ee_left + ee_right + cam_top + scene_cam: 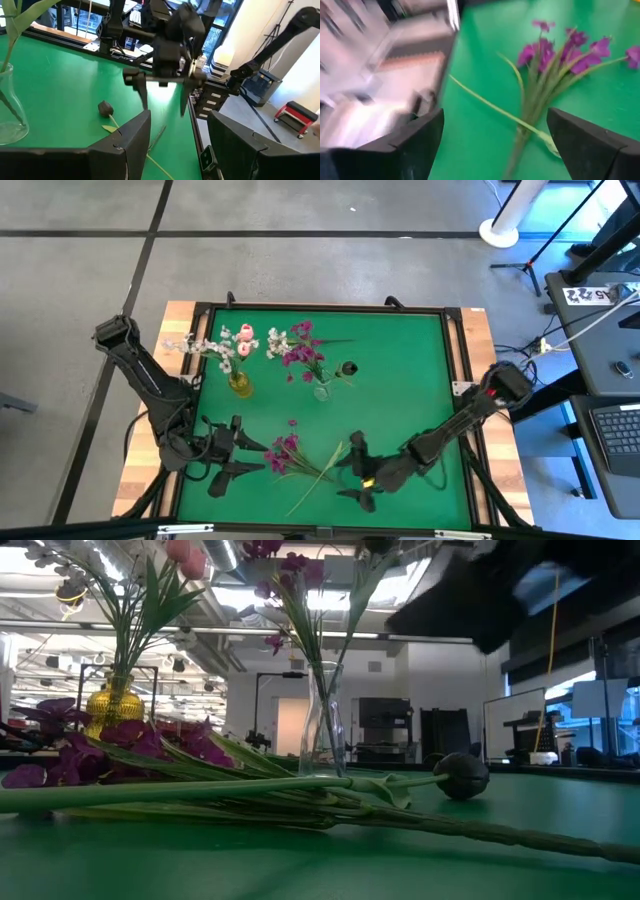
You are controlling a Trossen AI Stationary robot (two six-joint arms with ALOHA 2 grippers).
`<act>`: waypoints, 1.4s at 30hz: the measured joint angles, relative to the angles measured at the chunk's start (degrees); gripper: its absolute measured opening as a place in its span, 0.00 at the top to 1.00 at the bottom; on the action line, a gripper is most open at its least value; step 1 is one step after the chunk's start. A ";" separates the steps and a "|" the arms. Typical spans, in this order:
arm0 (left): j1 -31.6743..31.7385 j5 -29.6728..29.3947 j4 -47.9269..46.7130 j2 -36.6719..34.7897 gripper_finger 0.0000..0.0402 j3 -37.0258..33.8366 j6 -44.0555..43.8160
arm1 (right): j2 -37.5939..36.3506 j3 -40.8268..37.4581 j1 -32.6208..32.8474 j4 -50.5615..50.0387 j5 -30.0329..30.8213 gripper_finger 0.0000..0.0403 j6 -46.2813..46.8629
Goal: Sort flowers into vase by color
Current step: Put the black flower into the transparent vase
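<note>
A yellow vase point(240, 385) holds white and pink flowers point(228, 343). Beside it a clear vase point(321, 390) holds magenta flowers point(302, 352). A loose bunch of magenta flowers point(285, 452) lies flat on the green mat, its stems point(530, 115) running to the right. A dark flower head point(105, 107) also rests on the mat. My left gripper point(255, 456) stands open just left of the loose bunch, nothing between its fingers point(131, 142). My right gripper point(358, 472) hovers open to the right of the bunch's stem ends, and its fingers point(590, 145) touch nothing.
A black frame point(455, 350) and a wooden table border point(478, 340) surround the green mat. A long pale stem point(200, 790) lies across the mat close to its near edge. Bare mat point(410, 380) lies at the far right.
</note>
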 joint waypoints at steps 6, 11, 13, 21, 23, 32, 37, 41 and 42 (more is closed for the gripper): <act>-0.10 0.47 -0.28 0.00 0.52 0.02 0.46 | 3.71 8.08 -2.01 -20.39 0.42 0.14 -3.07; -0.11 0.47 -0.94 0.00 0.52 0.02 0.48 | 3.69 9.26 -3.30 -32.61 0.36 0.22 -1.26; -0.11 0.47 -1.07 0.00 0.52 0.02 0.49 | 3.72 9.22 -3.55 -35.11 0.38 0.25 -1.26; -0.04 0.47 -1.08 0.00 0.52 0.02 0.47 | 4.78 9.33 -6.99 -34.60 -0.54 0.37 -4.76; -0.04 0.46 -1.07 0.00 0.52 0.02 0.46 | 4.88 9.20 -7.77 -35.33 -1.05 0.38 -6.00; -0.04 0.45 -1.07 0.00 0.52 0.02 0.44 | 4.89 8.96 -10.28 -35.68 -3.92 0.41 -6.30; -0.04 0.47 -1.07 0.00 0.52 0.02 0.45 | 4.89 7.56 -10.17 -35.76 -4.65 0.41 -6.16; -0.04 0.45 -1.07 0.00 0.52 0.02 0.83 | 4.89 6.33 -10.27 -35.32 -4.45 0.41 -3.38; -0.04 0.45 -1.07 0.00 0.52 0.02 0.83 | 4.89 6.00 -10.54 -35.19 -4.39 0.41 -3.00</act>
